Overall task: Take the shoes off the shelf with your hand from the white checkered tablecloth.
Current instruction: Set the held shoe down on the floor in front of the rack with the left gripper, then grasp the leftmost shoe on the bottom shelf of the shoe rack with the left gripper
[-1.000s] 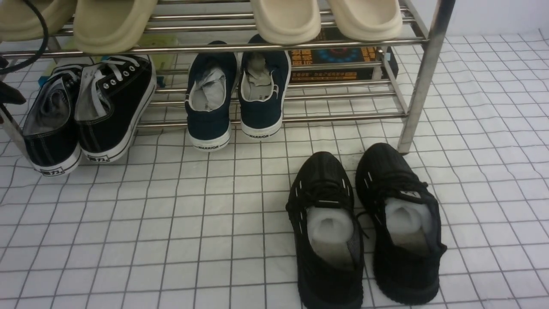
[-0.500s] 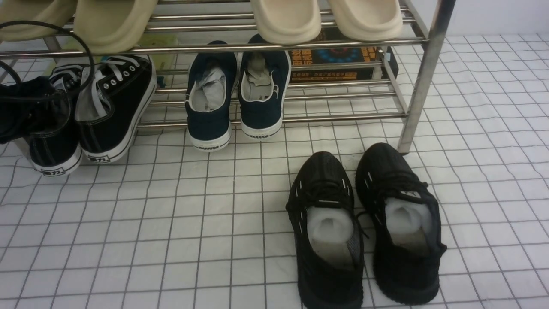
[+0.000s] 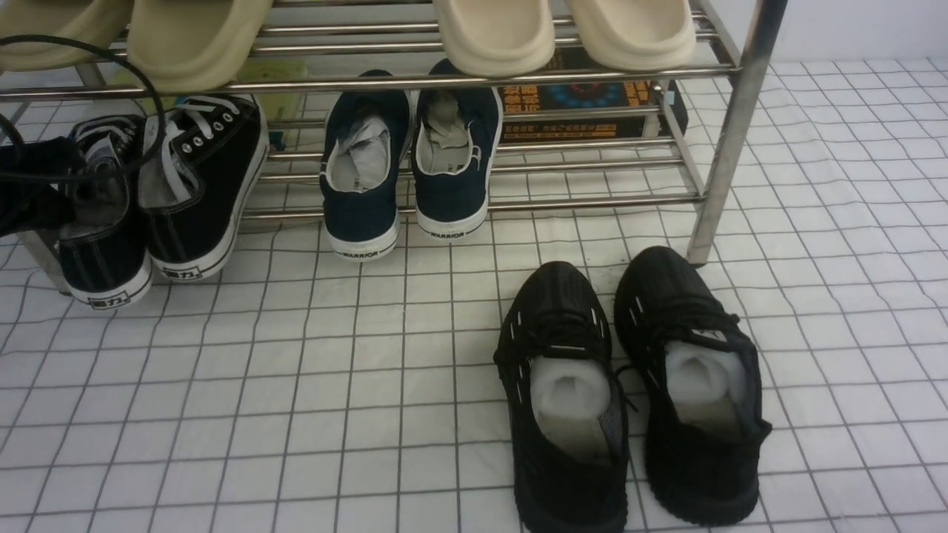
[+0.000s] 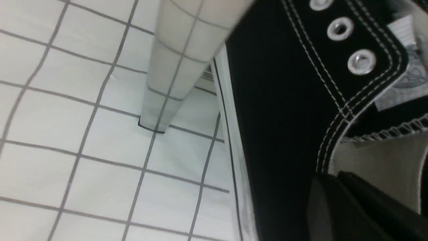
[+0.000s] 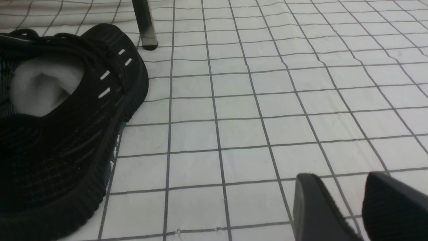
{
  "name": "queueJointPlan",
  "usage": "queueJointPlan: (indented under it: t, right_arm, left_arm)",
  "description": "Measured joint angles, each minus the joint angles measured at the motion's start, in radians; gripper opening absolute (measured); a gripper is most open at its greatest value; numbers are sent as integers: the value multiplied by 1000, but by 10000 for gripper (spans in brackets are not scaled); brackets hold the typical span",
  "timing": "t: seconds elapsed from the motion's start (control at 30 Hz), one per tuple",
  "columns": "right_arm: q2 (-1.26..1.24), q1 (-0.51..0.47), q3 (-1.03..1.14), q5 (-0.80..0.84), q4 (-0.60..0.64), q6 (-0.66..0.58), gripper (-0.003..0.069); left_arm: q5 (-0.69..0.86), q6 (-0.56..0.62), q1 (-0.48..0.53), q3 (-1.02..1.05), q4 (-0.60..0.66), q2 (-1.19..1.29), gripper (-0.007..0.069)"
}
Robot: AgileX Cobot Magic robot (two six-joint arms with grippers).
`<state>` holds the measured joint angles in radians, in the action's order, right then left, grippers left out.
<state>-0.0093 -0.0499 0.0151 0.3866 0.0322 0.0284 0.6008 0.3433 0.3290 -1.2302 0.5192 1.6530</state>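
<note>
The pair of black canvas low-top sneakers with white laces and white rubber soles [image 3: 174, 200] is sitting at the left end of the shiny chrome tube shoe rack [image 3: 729, 133]. The toes are tipping up on the bottom bars and the heels are hanging off the front, down by the big white tablecloth with the thin dark grid [image 3: 296, 385]. So each shoe's long axis is running front to back with the heel facing the robot, and I'm guessing a straight pull toward the robot is what this is calling for.

The black left gripper with trailing cables [image 3: 52, 196] is sitting right at the collar of the outer shoe. In the left wrist view one dark finger [image 4: 354, 207] is lying against the pale lining, and the gripper is shut and pinching the shoe.

The right gripper [image 5: 341, 187] is hanging over bare cloth, fingers apart and holding nothing, beside the all-black knit sneakers [image 3: 629, 385] and well apart from the canvas pair. The left arm is clearly nearer.
</note>
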Motion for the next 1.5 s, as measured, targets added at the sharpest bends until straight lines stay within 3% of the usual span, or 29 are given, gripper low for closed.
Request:
queueJointPlan:
  t: [0.33, 0.7, 1.2, 1.5]
  right_arm:
    - [0, 0, 0, 0, 0, 0, 239]
    - [0, 0, 0, 0, 1, 0, 239]
    - [0, 0, 0, 0, 1, 0, 239]
    - [0, 0, 0, 0, 1, 0, 239]
  left_arm:
    - [145, -100, -5, -10, -156, -63, 11]
    - [199, -122, -5, -11, -205, -66, 11]
    - [297, -125, -5, 308, -357, -167, 9]
    - [259, -294, -5, 306, -583, -170, 8]
